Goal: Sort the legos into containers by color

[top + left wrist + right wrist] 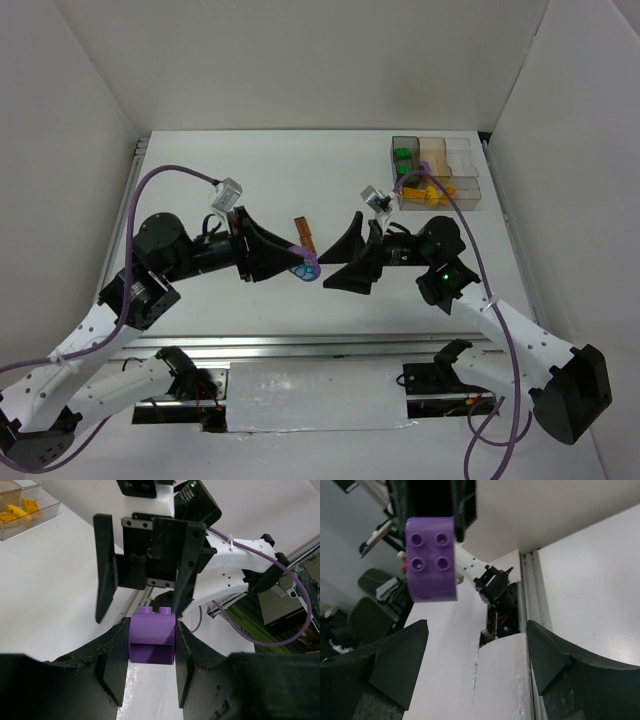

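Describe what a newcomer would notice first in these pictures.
A purple lego is clamped in the left gripper at mid-table, studs toward the open right gripper just opposite. At the far right corner, a clear tray holds green legos and yellow legos in separate compartments.

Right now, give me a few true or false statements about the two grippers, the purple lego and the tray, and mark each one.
1. The left gripper is shut on a purple lego. True.
2. The right gripper also clamps that lego. False: its jaws are spread open, with the lego out in front of them and untouched.
3. Yellow legos lie in the tray. True.
4. The green lego shares the yellow legos' compartment. False: it sits in a separate compartment at the tray's far left corner.
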`<state>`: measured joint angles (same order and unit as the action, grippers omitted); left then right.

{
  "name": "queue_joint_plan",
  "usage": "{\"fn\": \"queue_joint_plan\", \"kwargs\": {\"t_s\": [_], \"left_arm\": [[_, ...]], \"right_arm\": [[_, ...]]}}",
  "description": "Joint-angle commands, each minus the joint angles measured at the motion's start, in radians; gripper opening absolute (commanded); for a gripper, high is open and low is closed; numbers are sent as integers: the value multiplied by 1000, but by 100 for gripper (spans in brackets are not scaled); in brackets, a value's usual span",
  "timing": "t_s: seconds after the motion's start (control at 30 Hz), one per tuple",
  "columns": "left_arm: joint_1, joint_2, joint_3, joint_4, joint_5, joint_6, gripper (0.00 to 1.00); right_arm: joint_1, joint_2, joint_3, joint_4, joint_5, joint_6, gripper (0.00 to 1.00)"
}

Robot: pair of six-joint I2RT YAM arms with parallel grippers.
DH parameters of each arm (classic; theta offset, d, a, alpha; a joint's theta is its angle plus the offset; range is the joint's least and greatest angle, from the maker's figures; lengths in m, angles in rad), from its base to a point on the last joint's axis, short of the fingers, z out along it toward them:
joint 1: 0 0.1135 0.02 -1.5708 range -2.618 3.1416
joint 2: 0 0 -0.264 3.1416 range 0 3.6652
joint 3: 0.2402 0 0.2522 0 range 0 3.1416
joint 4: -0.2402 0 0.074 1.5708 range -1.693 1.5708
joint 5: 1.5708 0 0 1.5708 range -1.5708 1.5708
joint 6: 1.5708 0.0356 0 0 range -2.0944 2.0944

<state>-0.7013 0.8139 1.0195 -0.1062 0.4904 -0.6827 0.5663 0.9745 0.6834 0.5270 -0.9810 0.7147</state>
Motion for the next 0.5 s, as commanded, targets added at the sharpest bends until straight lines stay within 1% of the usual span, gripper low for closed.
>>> {"fn": "queue_joint_plan", "kwargs": {"t_s": [0.0, 0.1, 0.17, 0.27, 0.3, 0.33, 0.47], "left_arm": [[6, -10, -12, 99, 48, -38, 0], [5, 1, -16, 97, 66, -40, 0], [5, 10, -18, 85, 57, -35, 0], [6, 11, -38, 99, 82, -38, 0], [5, 11, -44, 99, 88, -40, 0], [6, 10, -48, 133, 91, -43, 0], [6, 19, -67, 163, 132, -49, 0]], "right_arm": [[55, -45, -8, 99, -50, -5, 87], [98, -39, 5, 123, -41, 12, 87], [109, -36, 30, 116, -35, 11, 88], [129, -30, 56, 107, -2, 9, 88], [138, -23, 61, 82, 20, 8, 87], [141, -19, 74, 71, 50, 0, 86], [141, 13, 105, 64, 94, 17, 80]]}}
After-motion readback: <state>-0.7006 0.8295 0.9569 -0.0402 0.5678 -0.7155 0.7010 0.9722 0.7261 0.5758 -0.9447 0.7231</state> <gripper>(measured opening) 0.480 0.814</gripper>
